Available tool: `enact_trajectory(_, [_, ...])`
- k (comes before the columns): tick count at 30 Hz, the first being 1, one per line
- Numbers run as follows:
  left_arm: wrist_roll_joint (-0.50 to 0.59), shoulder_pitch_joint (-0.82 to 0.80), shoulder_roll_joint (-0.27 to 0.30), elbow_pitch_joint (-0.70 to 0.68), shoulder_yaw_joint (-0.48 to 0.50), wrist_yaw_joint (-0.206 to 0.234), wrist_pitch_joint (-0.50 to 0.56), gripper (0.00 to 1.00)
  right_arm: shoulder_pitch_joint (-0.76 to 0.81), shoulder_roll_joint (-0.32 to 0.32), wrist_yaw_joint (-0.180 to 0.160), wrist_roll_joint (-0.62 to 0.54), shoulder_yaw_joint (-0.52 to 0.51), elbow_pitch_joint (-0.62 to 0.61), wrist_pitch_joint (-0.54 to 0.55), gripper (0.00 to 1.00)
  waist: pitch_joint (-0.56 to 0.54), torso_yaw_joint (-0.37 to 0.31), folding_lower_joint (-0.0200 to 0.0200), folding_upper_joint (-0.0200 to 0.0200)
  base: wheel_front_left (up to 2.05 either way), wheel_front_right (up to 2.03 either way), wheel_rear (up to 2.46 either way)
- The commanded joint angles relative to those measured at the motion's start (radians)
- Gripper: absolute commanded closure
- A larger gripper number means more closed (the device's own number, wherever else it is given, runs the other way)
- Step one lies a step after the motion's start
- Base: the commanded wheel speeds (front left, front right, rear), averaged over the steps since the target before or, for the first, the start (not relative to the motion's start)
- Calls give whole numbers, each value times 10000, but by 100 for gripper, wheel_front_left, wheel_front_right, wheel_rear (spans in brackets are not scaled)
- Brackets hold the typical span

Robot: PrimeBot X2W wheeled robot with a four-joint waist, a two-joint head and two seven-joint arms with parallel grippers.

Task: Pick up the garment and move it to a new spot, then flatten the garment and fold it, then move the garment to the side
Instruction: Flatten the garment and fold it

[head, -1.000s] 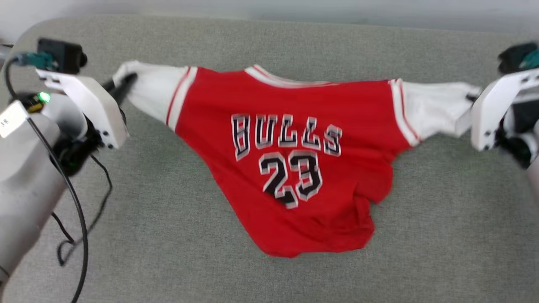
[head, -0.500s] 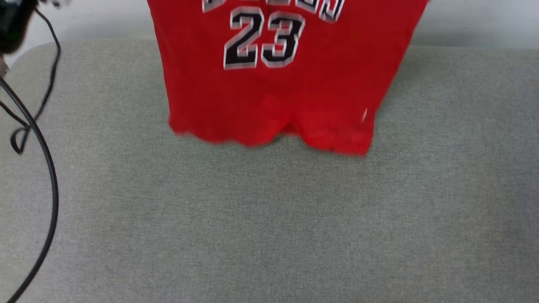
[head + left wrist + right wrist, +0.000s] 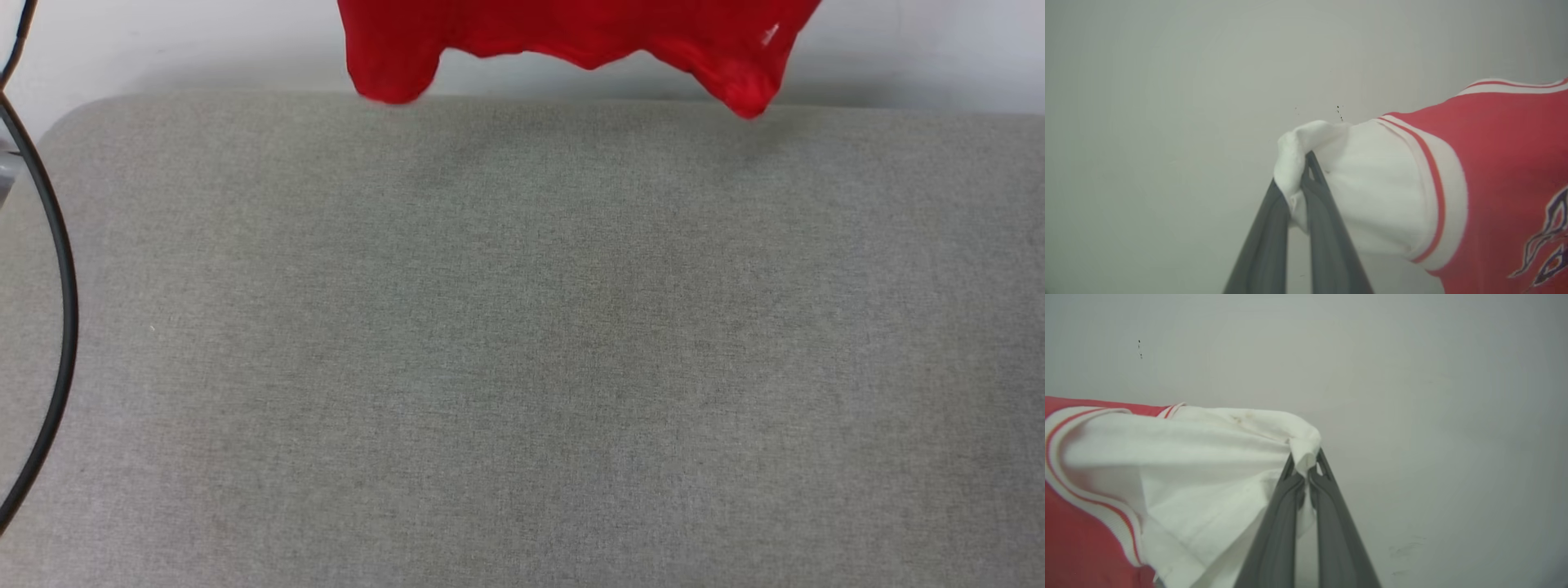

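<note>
Padded surface: the grey fabric surface (image 3: pixel 522 343) runs across most of the head view, with a pale wall (image 3: pixel 163 41) in a strip along the top.
Garment, place: the garment (image 3: pixel 571 28) hangs at the top centre of the head view, cut off by the upper edge. Its two lower corners dip to the far rim of the surface, and you cannot tell whether they touch it.
Garment, look: you see a red body with a wavy, uneven hem. In the wrist views the short sleeves are white, each joined to the red by white trim with a thin red stripe.
Writing: at the right edge of the left wrist view you get only a slice of black, pale-outlined lettering (image 3: pixel 1547 241), too little to read.
Left gripper: your left gripper (image 3: pixel 1296 183) has its fingers drawn together, pinching the bunched tip of a white sleeve (image 3: pixel 1372 192) at centre frame.
Right gripper: your right gripper (image 3: pixel 1305 459) is closed the same way on the tip of the other sleeve (image 3: pixel 1208 465), which is pulled taut toward the left of that frame.
Cable: a black cable (image 3: pixel 70 310) arcs down the left edge of the head view.
Fleck: a small white mark (image 3: pixel 769 34) sits near the hem's right corner.
</note>
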Motion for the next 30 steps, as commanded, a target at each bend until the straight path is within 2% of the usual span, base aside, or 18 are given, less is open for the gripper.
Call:
enact_trajectory(1, [57,-180,-70,217,-108,-51,53,100,-244,-52,-22,-146,71,152,51,100,80,-11,0,0,0,0,0])
enact_trajectory(7, [24,-448,-152,712,-307,-170,120,100,-540,34,-22,-127,206,382,243,100,710,-123,0,0,0,0,0])
enact_trajectory(17, [77,-1544,-175,1243,-367,-207,-168,100,-1600,11,-22,4,-237,594,439,100,2812,-94,0,0,0,0,0])
enact_trajectory(25, [650,-3302,-789,2016,-654,-55,-214,100,-3393,-278,-22,-1422,-582,936,106,100,4135,90,0,0,0,0,0])
enact_trajectory(30, [653,-3655,-1341,2297,-649,-62,-477,100,-4071,-302,-22,-2195,-885,1106,-90,100,4615,146,0,0,0,0,0])
